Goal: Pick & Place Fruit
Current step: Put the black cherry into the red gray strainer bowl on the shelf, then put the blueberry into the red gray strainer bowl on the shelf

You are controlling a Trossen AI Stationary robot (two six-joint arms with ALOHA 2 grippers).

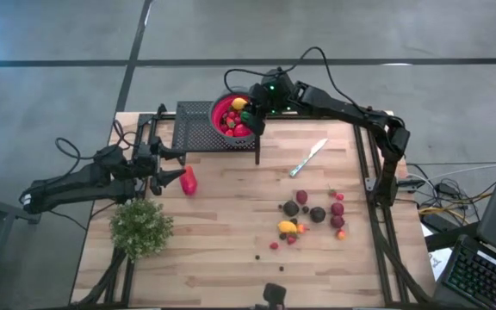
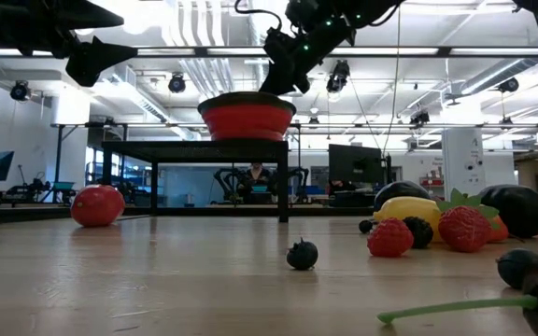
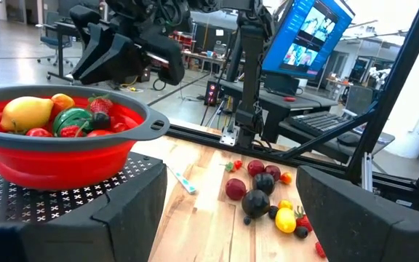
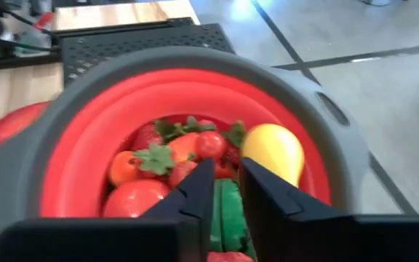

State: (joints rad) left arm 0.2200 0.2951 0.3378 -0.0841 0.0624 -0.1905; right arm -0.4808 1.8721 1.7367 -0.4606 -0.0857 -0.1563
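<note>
Low in the overhead frame right of centre, loose toy fruit (image 1: 310, 217) lies scattered on the wooden table (image 1: 231, 258). At mid-left the left gripper (image 1: 164, 175) hangs with fingers spread, empty, beside a red piece (image 1: 189, 181). Top centre, the right gripper (image 4: 224, 191) hovers over the fruit-filled red bowl (image 4: 86, 138), fingers slightly parted around a green fruit (image 4: 228, 211).

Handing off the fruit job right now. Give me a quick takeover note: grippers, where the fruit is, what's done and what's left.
Right gripper: over the red bowl on the black rack, fingers slightly apart above a green piece; whether it still grips is unclear.
Left gripper: waiting, open and empty, beside the large red fruit.
Done: bowl holds a yellow fruit, strawberries and other pieces.
Left: the loose fruit cluster on the table's right half, plus the large red fruit.
</note>
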